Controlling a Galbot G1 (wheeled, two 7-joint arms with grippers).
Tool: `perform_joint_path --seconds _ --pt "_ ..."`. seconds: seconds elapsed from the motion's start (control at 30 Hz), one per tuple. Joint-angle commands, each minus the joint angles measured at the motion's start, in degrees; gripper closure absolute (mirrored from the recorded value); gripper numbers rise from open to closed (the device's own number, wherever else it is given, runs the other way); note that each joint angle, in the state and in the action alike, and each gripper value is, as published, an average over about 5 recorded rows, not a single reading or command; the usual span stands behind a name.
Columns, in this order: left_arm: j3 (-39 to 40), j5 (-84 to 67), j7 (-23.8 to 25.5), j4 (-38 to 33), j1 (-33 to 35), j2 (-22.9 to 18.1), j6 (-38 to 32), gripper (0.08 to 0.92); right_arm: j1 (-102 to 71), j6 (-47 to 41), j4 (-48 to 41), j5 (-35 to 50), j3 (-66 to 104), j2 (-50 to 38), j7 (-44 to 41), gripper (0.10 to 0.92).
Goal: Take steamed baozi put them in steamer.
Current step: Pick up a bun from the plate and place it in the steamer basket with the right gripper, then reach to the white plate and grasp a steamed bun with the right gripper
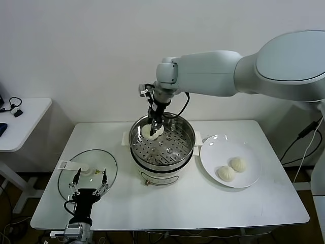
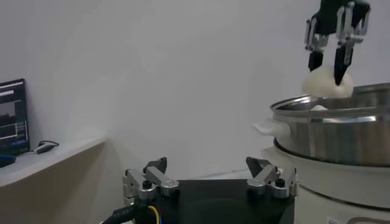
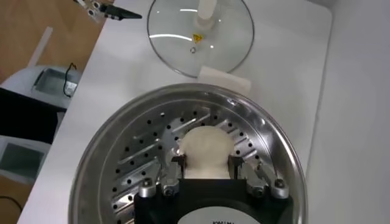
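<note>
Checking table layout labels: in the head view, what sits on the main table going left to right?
Glass lid with the open left gripper over its near edge → steamer, with the right gripper shut on a baozi → white plate holding two baozi.

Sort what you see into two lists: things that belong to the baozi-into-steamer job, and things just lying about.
Job: held baozi; two baozi on plate; steamer; right gripper, jaws shut on a bun over the tray.

Lying about: white plate; glass lid; side table; left gripper, idle.
</note>
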Motion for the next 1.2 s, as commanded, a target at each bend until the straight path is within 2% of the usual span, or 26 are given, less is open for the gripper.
perform_joint_path --seconds 0.03,0.53,0.67,0.93,1.2 --pt "0.00 -0.03 0.07 0.16 -0.06 -0.11 0.04 0.177 -4.68 -0.56 -4.22 -0.82 0.92 2.34 0.82 0.533" --pt "-0.24 -0.07 0.02 -0.13 0.13 -0.27 0.16 0.177 -6.28 -0.24 -4.65 -2.10 1.59 2.23 1.74 0.497" --pt "-0.21 -0.06 0.00 -0.14 0.14 -0.35 0.16 0.177 -6.33 -0.17 -4.42 -1.65 1.82 2.15 1.80 0.426" --pt "-0.05 0.03 0.05 -0.52 0.28 -0.46 0.28 0.177 -4.68 -0.06 -3.67 -1.19 1.64 1.45 0.85 0.222" --pt "0.00 0.21 0.09 -0.79 0.40 -0.53 0.40 0.177 0.49 0.71 1.20 -1.10 -0.24 -3.32 -1.54 0.203"
